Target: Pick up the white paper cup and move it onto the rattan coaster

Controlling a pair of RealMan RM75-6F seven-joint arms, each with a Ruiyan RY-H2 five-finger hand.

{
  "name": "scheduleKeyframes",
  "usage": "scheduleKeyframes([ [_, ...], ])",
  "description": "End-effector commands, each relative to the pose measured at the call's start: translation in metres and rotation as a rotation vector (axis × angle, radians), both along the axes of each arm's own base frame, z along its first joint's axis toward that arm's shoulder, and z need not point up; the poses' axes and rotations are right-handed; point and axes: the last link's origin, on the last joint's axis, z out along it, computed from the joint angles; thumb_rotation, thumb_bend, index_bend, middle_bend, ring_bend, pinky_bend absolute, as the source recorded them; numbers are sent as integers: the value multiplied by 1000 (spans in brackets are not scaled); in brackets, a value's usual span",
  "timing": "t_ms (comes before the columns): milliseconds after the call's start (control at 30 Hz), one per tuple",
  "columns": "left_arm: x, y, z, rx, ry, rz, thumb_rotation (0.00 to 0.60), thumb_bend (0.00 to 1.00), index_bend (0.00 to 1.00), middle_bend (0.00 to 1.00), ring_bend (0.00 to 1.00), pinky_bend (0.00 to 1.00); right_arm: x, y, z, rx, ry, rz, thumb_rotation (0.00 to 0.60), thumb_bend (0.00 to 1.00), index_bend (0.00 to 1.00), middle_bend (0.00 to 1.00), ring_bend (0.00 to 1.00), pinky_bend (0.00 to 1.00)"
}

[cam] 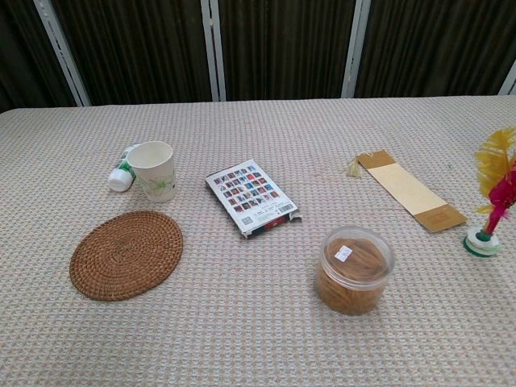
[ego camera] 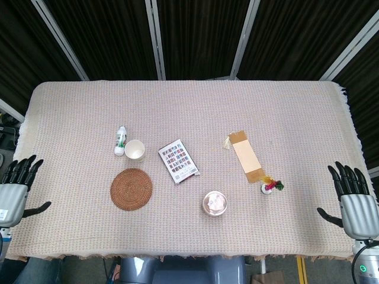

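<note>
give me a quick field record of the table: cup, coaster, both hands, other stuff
cup: white paper cup upright, beyond the coaster, not on it
coaster: round brown rattan coaster, bare
beside cup: small white bottle with white cap lying down
left hand: left hand at table edge, fingers spread, holding nothing
right hand: right hand at table edge, fingers spread, holding nothing
other: card box, clear lidded jar, bookmark, feather shuttlecock

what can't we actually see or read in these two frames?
- Both hands: outside the chest view; the head view alone shows the left hand and right hand, at its side edges.
- Small bottle: partly hidden behind the white paper cup in the chest view; label too small to read in either.
- Card pack: print too small.
- Shuttlecock: cut off by the chest view's right edge.
- Plastic jar: contents unclear through its wall.
</note>
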Motion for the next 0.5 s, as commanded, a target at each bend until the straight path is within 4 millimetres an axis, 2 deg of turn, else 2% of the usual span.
scheduleKeyframes([
  [33, 36, 45, -30, -83, 53, -69, 600, 0, 0, 0, 0, 0, -4, -6, 1, 3, -2, -28, 600, 0, 0, 0, 0, 0],
  [200, 90, 101, -65, -153, 99, -131, 600, 0, 0, 0, 0, 0, -14, -18, 8, -16, -6, -94, 600, 0, 0, 0, 0, 0],
  [367, 122, 132, -89, -175, 157, -165, 600, 0, 0, 0, 0, 0, -23, -25, 10, -25, 3, -144, 600, 0, 0, 0, 0, 0],
  [500, 135, 150, -114, -222, 187, -156, 600, 0, 0, 0, 0, 40, -29, -29, 11, -32, 4, -173, 600, 0, 0, 0, 0, 0],
])
